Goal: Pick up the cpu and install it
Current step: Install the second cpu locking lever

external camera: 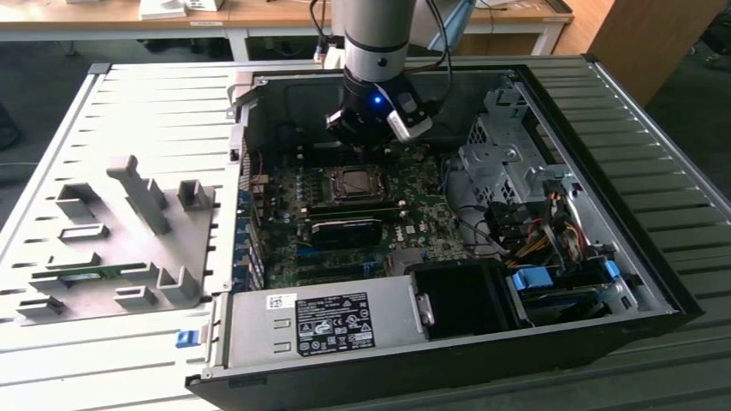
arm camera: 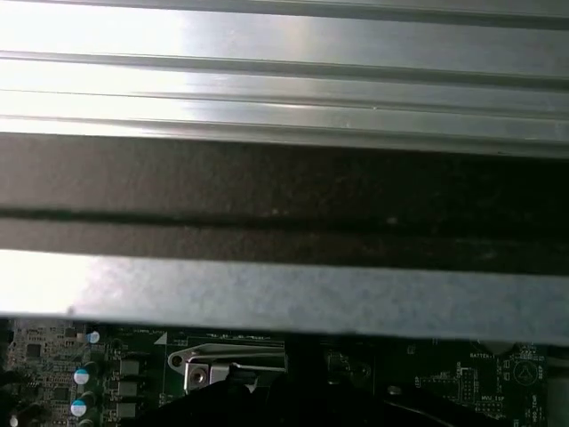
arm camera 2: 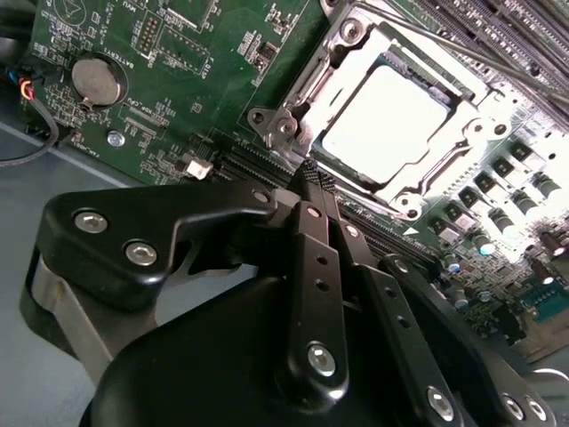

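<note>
The cpu (external camera: 358, 181) lies flat in the metal-framed socket (external camera: 334, 181) on the green motherboard (external camera: 395, 248), inside the open computer case. In the second wrist view its silver top (arm camera 2: 384, 117) shines brightly within the socket frame (arm camera 2: 293, 116). My gripper (external camera: 368, 145) hangs just above the board, a little beyond the socket toward the case's back wall. Its black fingers (arm camera 2: 313, 258) are pressed together, and the tips (arm camera 2: 309, 173) hold nothing, hovering next to the socket's corner. The first wrist view catches a piece of the socket frame (arm camera: 227, 365).
A power supply (external camera: 325, 321) and black fan shroud (external camera: 463, 295) fill the case's near end. The drive cage (external camera: 502, 154) and cables (external camera: 549, 231) sit at the exterior view's right. A grey fixture plate (external camera: 115, 231) lies at its left. A coin battery (arm camera 2: 96, 80) sits on the board.
</note>
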`<state>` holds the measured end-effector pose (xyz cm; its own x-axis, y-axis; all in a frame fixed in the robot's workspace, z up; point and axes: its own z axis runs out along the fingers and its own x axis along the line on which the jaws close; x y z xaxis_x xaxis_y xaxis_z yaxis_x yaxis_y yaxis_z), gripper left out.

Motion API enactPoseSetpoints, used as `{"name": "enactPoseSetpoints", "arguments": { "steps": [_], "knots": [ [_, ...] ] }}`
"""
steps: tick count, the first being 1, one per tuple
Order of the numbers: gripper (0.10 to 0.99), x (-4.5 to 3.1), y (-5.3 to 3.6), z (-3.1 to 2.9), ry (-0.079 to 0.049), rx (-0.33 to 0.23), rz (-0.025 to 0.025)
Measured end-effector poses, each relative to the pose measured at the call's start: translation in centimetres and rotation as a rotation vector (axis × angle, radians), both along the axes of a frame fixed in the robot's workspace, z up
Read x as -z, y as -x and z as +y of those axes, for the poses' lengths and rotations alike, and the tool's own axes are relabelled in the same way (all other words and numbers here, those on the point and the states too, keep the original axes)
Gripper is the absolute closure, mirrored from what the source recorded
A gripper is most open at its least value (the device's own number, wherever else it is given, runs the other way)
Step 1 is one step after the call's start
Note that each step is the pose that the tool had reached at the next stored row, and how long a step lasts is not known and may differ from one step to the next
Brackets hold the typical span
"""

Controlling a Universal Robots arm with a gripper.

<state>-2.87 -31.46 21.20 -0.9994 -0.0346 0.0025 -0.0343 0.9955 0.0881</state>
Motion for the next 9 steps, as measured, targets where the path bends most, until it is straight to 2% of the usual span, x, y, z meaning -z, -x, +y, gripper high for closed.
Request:
{"name": "enactPoseSetpoints", "arguments": {
  "steps": [9],
  "knots": [
    [0.980, 0.01, 0.00, -0.34, 0.000, 0.000, -0.0001]
  ]
}}
